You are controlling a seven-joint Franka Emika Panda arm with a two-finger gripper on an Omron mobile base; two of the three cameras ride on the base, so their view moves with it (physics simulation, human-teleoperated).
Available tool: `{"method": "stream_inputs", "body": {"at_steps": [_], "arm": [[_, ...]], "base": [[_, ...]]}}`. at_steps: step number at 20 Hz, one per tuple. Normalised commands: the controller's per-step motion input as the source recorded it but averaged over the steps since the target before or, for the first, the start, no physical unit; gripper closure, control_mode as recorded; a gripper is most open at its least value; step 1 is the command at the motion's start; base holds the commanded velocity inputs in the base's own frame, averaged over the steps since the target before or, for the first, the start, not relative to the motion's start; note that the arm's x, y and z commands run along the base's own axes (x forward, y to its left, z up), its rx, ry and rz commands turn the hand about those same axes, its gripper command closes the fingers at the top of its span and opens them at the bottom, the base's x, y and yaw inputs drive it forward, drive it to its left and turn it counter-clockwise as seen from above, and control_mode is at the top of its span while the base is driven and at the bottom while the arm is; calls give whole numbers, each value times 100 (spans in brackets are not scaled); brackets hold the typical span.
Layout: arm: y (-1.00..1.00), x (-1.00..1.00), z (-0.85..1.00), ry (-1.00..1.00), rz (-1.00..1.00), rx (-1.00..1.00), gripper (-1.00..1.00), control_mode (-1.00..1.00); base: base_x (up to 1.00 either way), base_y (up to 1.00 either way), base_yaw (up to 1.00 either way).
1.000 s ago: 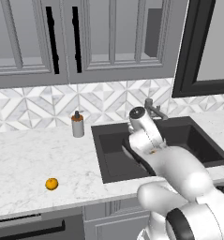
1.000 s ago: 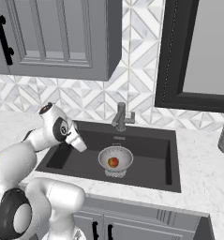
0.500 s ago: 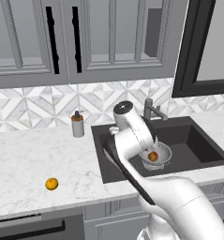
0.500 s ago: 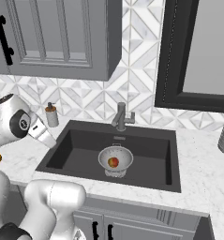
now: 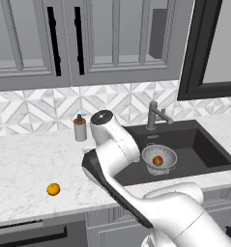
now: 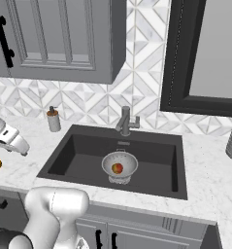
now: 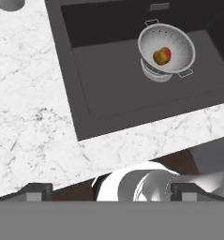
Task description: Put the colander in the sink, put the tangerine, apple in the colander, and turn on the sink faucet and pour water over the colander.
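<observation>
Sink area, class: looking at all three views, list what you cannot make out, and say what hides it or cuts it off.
- Sink: in the left base view, the arm covers its left part.
- Faucet: lever position too small to read in the right base view.
- Gripper: all but the fingertips cut off at the hand view's bottom edge.
- Colander: its bowl hides the base ring in the hand view.

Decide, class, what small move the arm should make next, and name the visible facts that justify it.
Probably carry the open, empty fingers on leftward over the counter toward the tangerine. The colander already sits in the sink with the apple inside, while the tangerine lies on the marble.
</observation>
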Motion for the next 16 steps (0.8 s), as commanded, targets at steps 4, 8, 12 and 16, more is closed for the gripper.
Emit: {"method": "stream_inputs", "body": {"at_steps": [4, 8, 12, 16], "arm": [[75, -3, -8, 20, 38, 0, -100, -100], [61, 0, -26, 17, 47, 0, -100, -100], [82, 0, -47, 4, 38, 1, -100, -100], [78, 10, -57, 0, 31, 5, -100, -100]], "base": [[0, 0, 0], [0, 0, 0], [0, 0, 0], [0, 0, 0]]}}
